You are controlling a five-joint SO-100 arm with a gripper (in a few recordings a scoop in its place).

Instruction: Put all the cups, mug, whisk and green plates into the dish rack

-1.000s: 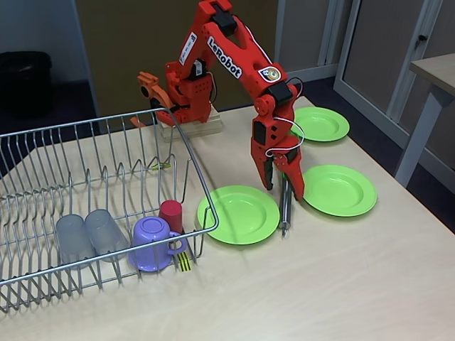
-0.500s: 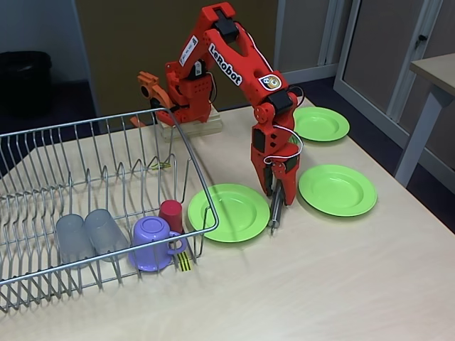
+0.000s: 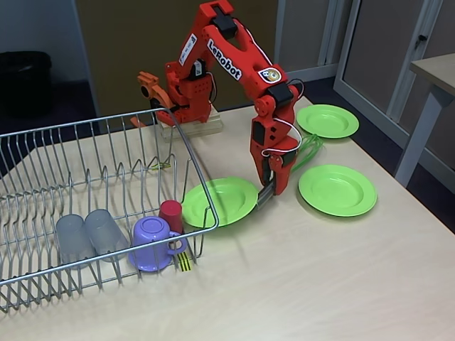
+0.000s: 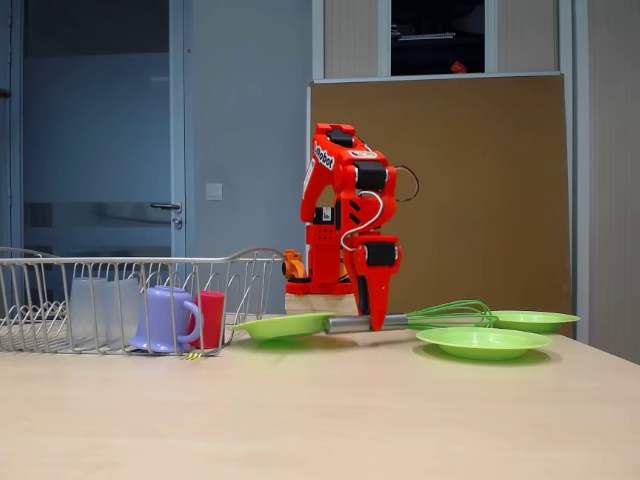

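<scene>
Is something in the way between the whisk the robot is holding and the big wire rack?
Yes. The orange gripper holds the green-looped, silver-handled whisk level, and a round lime-green plastic plate lies between it and the silver wire dish rack, with the handle's end at the plate's rim.

A pale wood-grain table (image 3: 320, 284) stands before a brown board (image 4: 470, 190) and blue-grey wall (image 4: 250, 130). A door with a lever handle (image 4: 165, 206) is at the left. 1 grey-legged side table (image 3: 434, 78) stands right.
</scene>
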